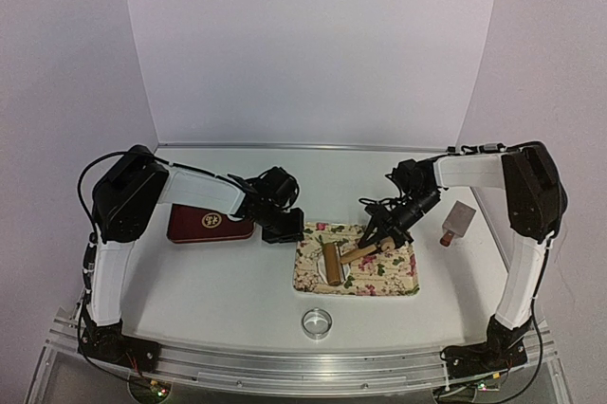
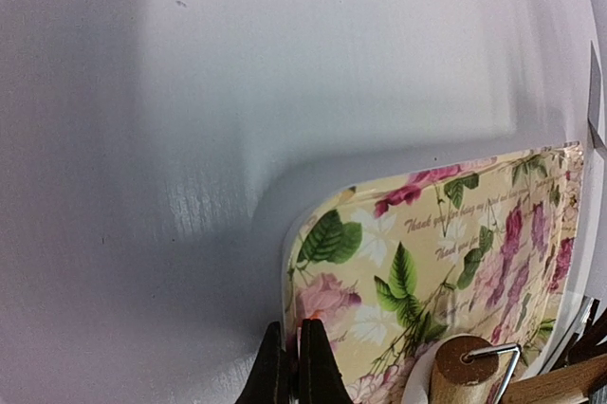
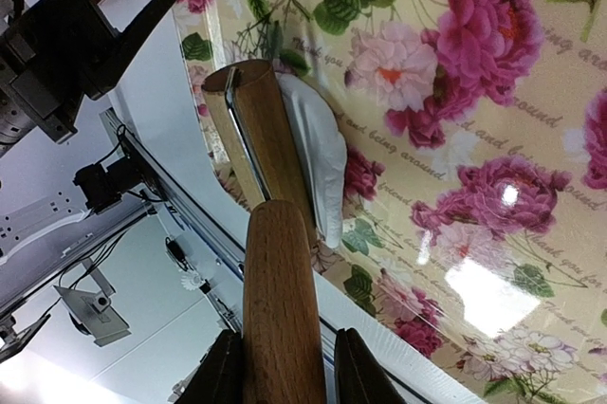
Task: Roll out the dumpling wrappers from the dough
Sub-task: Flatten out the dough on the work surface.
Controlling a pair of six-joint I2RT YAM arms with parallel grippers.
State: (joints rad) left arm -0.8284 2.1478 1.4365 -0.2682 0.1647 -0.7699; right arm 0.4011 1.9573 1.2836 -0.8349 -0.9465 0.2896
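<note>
A flattened white lump of dough (image 3: 318, 153) lies on the floral tray (image 1: 394, 281), partly under the wooden barrel of a roller (image 3: 261, 129). My right gripper (image 3: 287, 342) is shut on the roller's wooden handle (image 3: 280, 271), which runs right and slightly back from the barrel. From above, the roller (image 1: 332, 262) sits on the tray's left half with the right gripper (image 1: 384, 238) to its right and a little behind. My left gripper (image 2: 292, 357) is shut, its tips at the tray's rounded corner (image 2: 313, 224); from above the left gripper (image 1: 283, 230) is at the tray's far left corner. No dumpling wrappers are in view.
A dark red box (image 1: 209, 226) lies left of the tray beneath the left arm. A shiny metal ring cutter (image 1: 317, 322) sits in front of the tray near the table's front edge. A scraper with a red handle (image 1: 458, 222) lies at the right. White walls enclose the table.
</note>
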